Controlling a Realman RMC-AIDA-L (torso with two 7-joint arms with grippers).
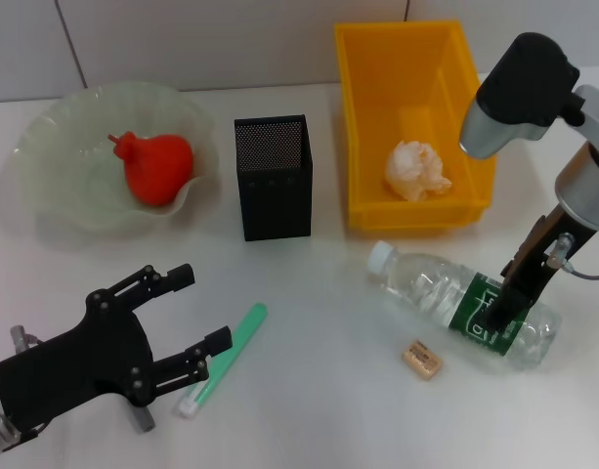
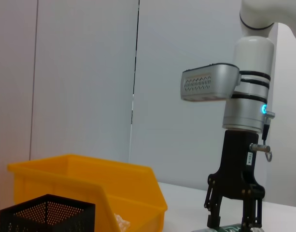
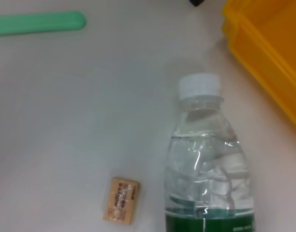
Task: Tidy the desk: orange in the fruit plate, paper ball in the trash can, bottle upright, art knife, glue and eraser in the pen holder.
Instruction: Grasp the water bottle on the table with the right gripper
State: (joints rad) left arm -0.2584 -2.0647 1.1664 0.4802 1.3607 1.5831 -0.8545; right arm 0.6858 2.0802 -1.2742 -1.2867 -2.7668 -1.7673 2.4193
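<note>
From the head view, the orange (image 1: 158,166) lies in the fruit plate (image 1: 55,147) and the paper ball (image 1: 417,169) in the trash can (image 1: 408,68), so the bottle (image 1: 460,301) — lying on the bench (image 1: 309,391) at near right — looks the step in hand. The right gripper (image 1: 494,318) stands down over its green label, fingers seemingly straddling it; the left gripper (image 1: 187,318) hangs spread near left beside the glue (image 1: 224,358). The left wrist view alone shows the right gripper (image 2: 233,212) side-on, fingers parted around the bottle, not clenched. The right wrist view gives the cap, eraser (image 3: 121,200) and glue, no fingers. Next: clench, then tip it upright.
</note>
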